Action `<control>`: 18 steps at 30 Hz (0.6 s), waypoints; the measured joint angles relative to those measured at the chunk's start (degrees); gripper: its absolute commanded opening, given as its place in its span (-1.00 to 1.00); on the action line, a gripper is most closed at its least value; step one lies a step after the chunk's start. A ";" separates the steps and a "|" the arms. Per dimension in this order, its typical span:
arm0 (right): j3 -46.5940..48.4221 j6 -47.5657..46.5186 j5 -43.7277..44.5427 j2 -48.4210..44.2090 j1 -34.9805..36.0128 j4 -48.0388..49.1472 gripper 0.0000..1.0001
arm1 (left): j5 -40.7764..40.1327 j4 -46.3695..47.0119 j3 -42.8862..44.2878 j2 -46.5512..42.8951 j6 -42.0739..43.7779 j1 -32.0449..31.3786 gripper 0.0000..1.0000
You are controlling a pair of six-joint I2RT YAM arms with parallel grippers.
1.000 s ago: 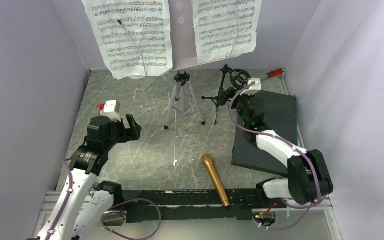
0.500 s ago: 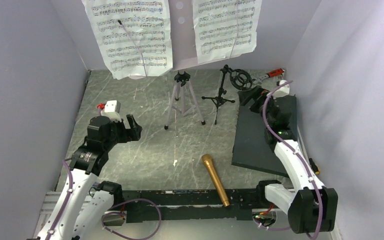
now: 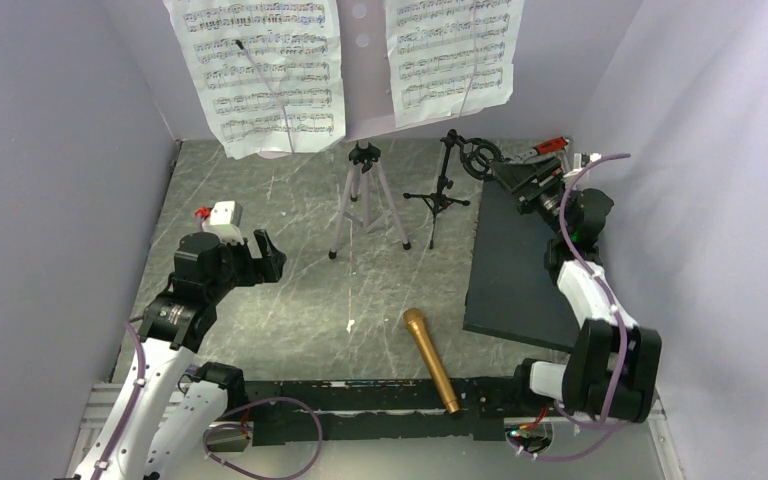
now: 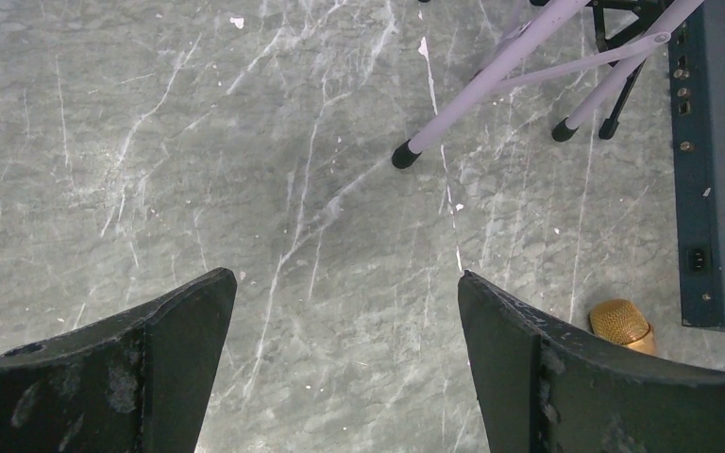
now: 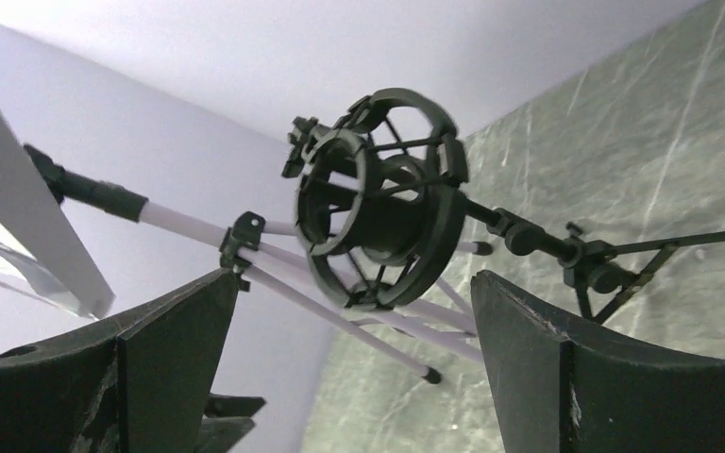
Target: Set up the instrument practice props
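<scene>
The left end effector (image 4: 345,276) hovers well above the grey marbled surface (image 3: 290,290), jaws spread wide with nothing between them. It is well apart from the gold microphone (image 3: 430,360), which lies flat near the arms' bases, just left of the dark slab (image 3: 520,270). The right end effector (image 3: 516,177), equally wide and empty, is raised above the slab's far end, and the ring mount (image 5: 378,226) of the small black mic stand (image 3: 442,195) is close in front of it, untouched. The lilac music stand (image 3: 364,195) stands upright just left of the mic stand, its desk carrying the left-hand sheet (image 3: 260,70) and the right-hand sheet (image 3: 452,55).
</scene>
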 measured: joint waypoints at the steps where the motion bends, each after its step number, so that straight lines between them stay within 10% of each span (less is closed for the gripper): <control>1: 0.33 2.60 -1.29 2.25 -0.13 2.27 0.98 | 0.07 -0.02 0.00 0.00 0.00 0.00 0.86; 18: 4.96 17.55 -7.02 15.02 0.87 13.55 0.12 | 0.90 0.00 0.00 0.44 0.00 0.00 0.86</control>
